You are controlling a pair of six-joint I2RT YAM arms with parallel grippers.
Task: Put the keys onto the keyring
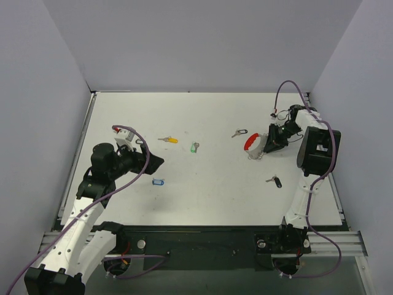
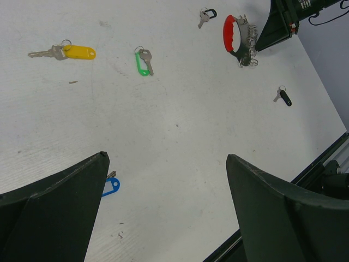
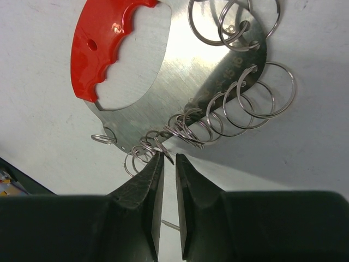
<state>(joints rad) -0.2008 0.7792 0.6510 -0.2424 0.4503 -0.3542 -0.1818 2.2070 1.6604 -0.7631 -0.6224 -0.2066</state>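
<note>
Red-handled stiff steel, the keyring (image 3: 163, 82) is set at the tips of the right fingers (image 3: 148, 191), which are nearly shut, seemingly nipping a slippery loop; its handle would be gripped more surely. Left fingers (image 2: 60, 207) are spread wide, with light keys (image 2: 143, 60) beyond.

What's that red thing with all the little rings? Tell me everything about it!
The keyring lies flat on the white table. It has a curved red plastic grip with a bumpy inner edge, joined to a flat shiny metal plate. Many wire rings are threaded along the plate's edge. The right hand, fingertips nearly closed, touches the smallest rings; no key is on it yet.
</note>
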